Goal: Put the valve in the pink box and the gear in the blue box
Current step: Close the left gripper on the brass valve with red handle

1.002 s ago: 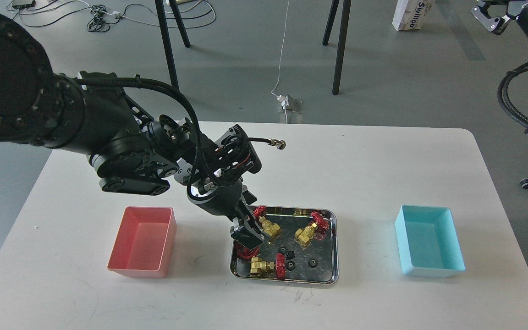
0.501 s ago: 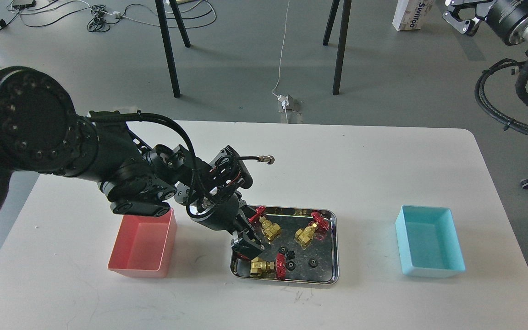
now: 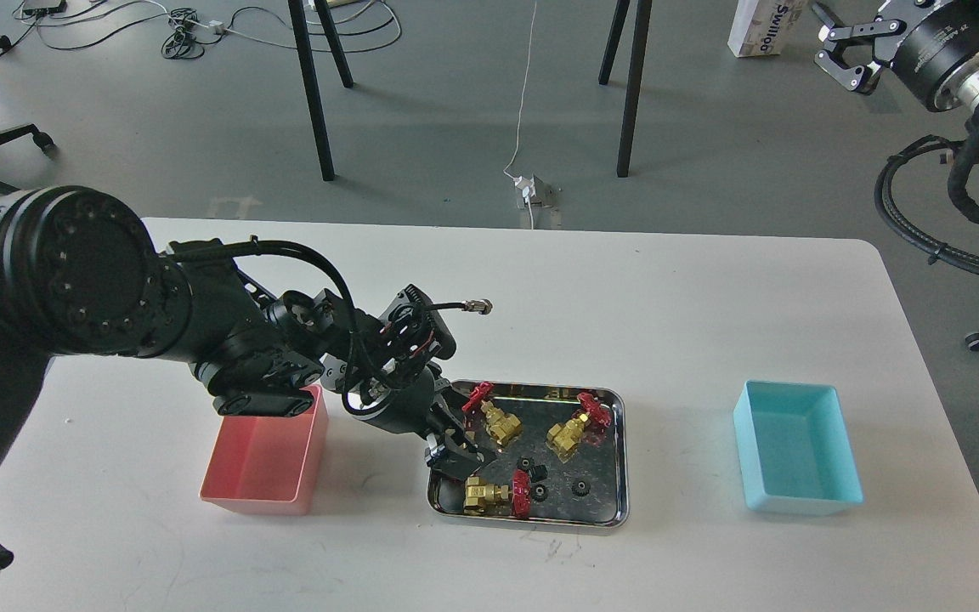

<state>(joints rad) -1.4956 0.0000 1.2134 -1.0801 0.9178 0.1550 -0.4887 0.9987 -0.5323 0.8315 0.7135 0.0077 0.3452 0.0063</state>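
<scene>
Three brass valves with red handwheels show in the steel tray [image 3: 617, 512]: one at the back left [image 3: 498, 423], one at the back right [image 3: 568, 435] and one at the front left [image 3: 486, 495]. Four tiny black gears [image 3: 532, 468] [image 3: 540, 491] [image 3: 579, 487] lie between them. My left gripper [image 3: 454, 453] points down into the tray's left end, just above the front-left valve. Its fingers are dark and I cannot tell them apart. A fourth valve lies mostly hidden under my left gripper. The pink box [image 3: 262, 463] is left of the tray, the blue box [image 3: 797, 448] is right; both look empty. My right gripper [image 3: 845, 49] is open and empty, high at the top right, off the table.
My left forearm and its cables hang over the pink box's back edge. Black table and chair legs [image 3: 313, 85], cables and a white carton [image 3: 763, 25] are on the floor behind the white table [image 3: 710, 323].
My left arm has sunk and drawn back to the left; its gripper has gone lower into the tray's left end, and the red wheel seen under it earlier is now hidden. The right gripper has moved leftward.
</scene>
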